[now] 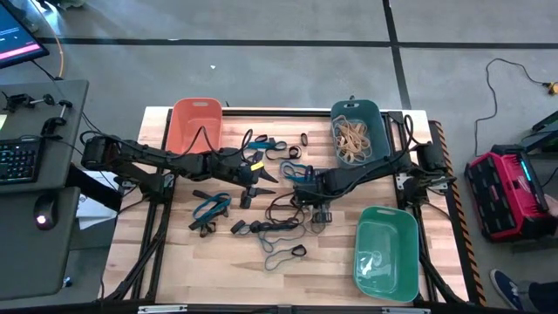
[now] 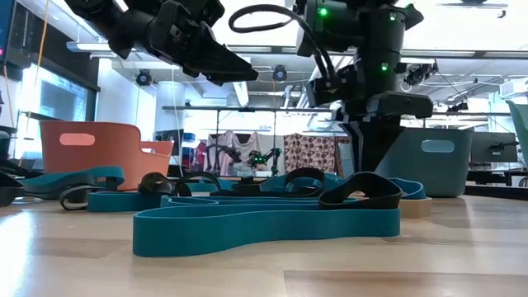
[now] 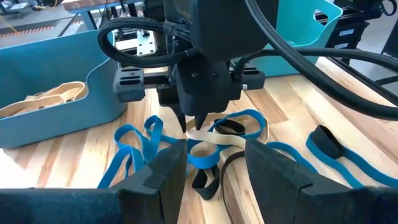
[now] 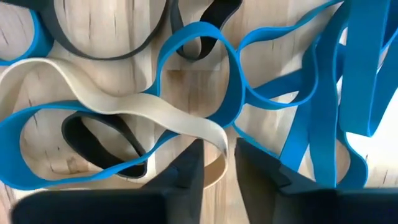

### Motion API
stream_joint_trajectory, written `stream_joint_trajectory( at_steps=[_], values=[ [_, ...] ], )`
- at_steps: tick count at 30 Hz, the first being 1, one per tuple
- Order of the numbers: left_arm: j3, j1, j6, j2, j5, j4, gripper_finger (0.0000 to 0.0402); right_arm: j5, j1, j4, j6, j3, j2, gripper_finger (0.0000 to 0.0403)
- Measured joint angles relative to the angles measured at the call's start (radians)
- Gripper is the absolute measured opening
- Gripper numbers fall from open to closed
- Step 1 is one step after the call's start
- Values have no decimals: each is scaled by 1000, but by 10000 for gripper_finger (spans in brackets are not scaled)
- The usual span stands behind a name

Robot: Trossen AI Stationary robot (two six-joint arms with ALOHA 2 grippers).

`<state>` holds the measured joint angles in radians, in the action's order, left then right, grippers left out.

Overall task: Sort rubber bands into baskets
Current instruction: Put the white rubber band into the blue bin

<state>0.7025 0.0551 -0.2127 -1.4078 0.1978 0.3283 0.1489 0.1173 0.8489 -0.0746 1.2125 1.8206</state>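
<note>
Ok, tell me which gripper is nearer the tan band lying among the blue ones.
Right. The right gripper hangs directly over the tan band, fingertips at its edge. The left gripper is open and a little way back, facing it across the pile.

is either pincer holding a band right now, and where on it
The right pincer is down on a tan band, its fingers astride one end loop; a closed grip cannot be confirmed. The left pincer is open, holding nothing.
</note>
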Motion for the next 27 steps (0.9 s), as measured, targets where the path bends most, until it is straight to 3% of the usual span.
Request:
stream_joint_trajectory(
  at_steps=[6,13,15,27],
  values=[
    [0,0,3,0,0,0,154,-1,0,0,-4,0,10,98],
    [0,0,10,0,0,0,154,-5,0,33,12,0,83,12],
    [0,4,9,0,0,-2,154,-3,0,40,2,0,83,9],
    [0,17,28,0,-2,-27,154,76,4,121,-116,3,-104,2]
  ],
)
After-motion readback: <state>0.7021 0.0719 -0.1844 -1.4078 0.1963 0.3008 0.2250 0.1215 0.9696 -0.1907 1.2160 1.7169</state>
